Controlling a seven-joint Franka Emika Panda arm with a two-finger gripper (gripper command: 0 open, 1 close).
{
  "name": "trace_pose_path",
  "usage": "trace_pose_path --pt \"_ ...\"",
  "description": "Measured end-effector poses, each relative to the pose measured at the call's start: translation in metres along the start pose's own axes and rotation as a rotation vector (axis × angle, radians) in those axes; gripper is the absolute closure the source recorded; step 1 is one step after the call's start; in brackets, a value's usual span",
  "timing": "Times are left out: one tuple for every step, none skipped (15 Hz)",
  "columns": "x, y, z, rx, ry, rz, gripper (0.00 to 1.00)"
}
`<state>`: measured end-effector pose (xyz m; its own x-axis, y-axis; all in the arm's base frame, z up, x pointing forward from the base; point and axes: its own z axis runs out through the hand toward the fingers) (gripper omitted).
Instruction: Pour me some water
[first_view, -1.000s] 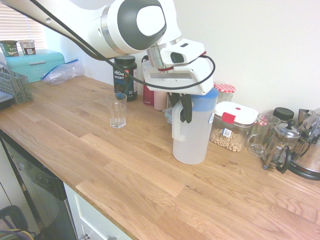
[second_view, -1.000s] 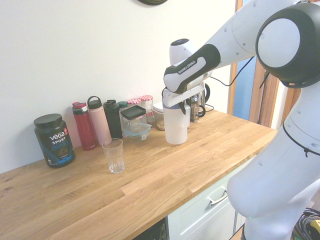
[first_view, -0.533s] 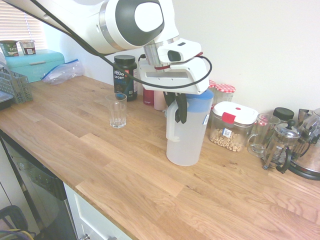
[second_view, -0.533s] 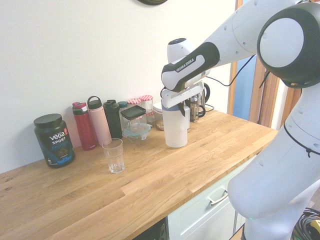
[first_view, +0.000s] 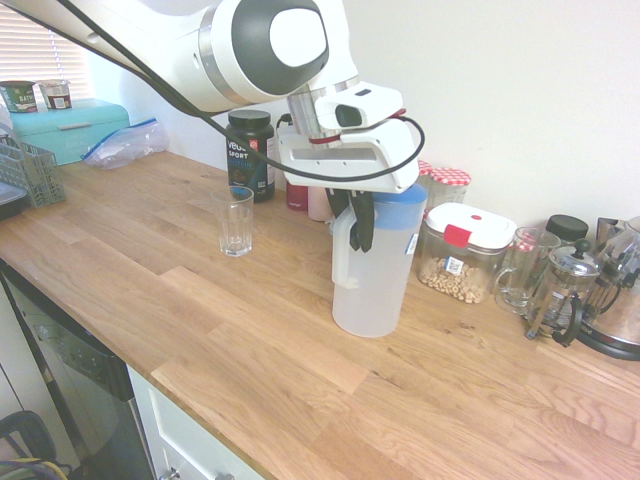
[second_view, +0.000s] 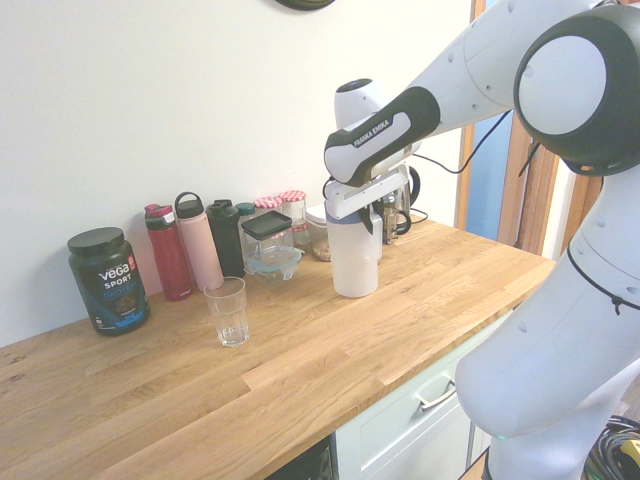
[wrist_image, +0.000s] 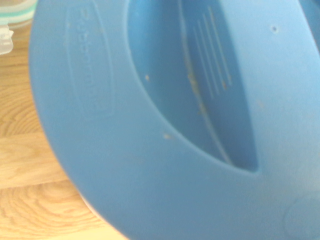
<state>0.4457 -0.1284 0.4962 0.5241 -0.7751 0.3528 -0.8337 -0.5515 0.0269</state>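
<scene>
Gripper (first_view: 359, 222) of the white arm sits at the top of the tall frosted-white translucent plastic jug with blue lid and side handle (first_view: 376, 275), its dark fingers (first_view: 365, 220) brought together on the upper part of the handle, pointing steeply down. Jaws are nearly fully closed, with the handle between them. Whether the jug's base rests on the wooden countertop (first_view: 200, 310) or is just clear of it cannot be told from either outside view; the jug stands upright, not tilted. Water inside is not visible as such through the frosted wall.

Positions relative to the jug, first exterior view:
- Small clear ribbed drinking glass (first_view: 237, 221): to the left of the jug, well apart, standing upright on the counter.
- Clear plastic container with white lid and red clasp (first_view: 465, 253): just behind and to the right of the jug, holding pale round pieces.
- Black tub with "Vega Sport" label (first_view: 250, 155): behind the jug to the left, against the wall.
- Glass mug (first_view: 522, 270) and glass French press with metal lid (first_view: 562, 290): further right of the jug, beyond the container.

In the second exterior view the jug (second_view: 354, 255) stands in front of a row of bottles and jars along the wall; the glass (second_view: 228, 312) is no nearer the counter's front edge.

Wrist view is filled by the blue lid (wrist_image: 165, 120), close and soft in focus, with embossed lettering and a recessed oval.
</scene>
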Motion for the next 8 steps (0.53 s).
trace_pose_path --pt "0.000 0.001 0.000 -0.003 -0.002 0.002 0.00" --pt "0.000 0.003 0.000 -0.005 -0.003 0.004 0.00" --pt "-0.001 0.005 -0.001 -0.008 -0.006 0.007 0.00" --pt "-0.002 0.009 -0.001 -0.010 -0.016 0.012 0.00" --pt "-0.004 0.013 -0.002 -0.004 -0.031 0.015 0.00" --pt "-0.009 0.019 -0.002 0.011 -0.051 0.013 0.00" --pt "-0.014 0.025 -0.002 0.034 -0.079 0.008 0.00" --pt "-0.021 0.032 -0.003 0.062 -0.108 -0.001 0.00"
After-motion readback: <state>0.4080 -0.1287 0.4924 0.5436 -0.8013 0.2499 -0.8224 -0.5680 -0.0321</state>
